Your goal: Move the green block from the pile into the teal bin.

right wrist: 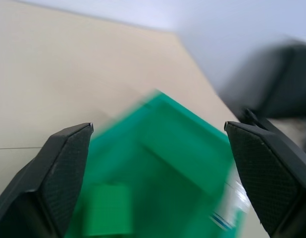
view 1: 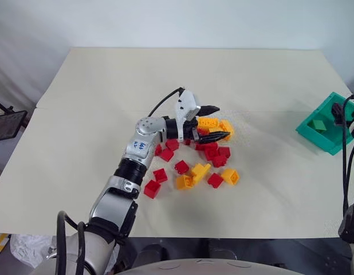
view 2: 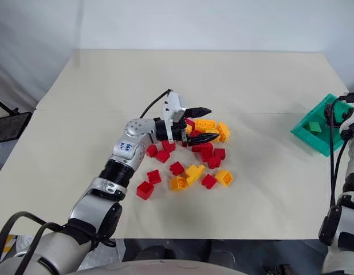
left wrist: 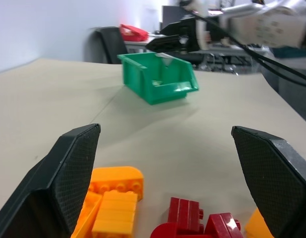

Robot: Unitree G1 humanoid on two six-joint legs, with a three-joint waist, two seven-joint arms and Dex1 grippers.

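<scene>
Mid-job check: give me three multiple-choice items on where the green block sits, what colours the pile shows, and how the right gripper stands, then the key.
1. Where is the small dark-green studded plastic brick?
A. In the heap
B. Inside the teal plastic open-topped bin
C. In the left gripper

2. Which colours make up the loose heap of studded plastic bricks?
A. Red and yellow-orange
B. Blue and white
C. Green only

3. How is the right gripper?
A. Shut on a red brick
B. Shut on the bin's rim
C. Open, holding nothing

Key: 1 B, the brick lies on the bin's floor. 2 A, only those two colours show beneath the left gripper. 3 C, the right wrist view shows its fingers wide apart above the bin.
</scene>
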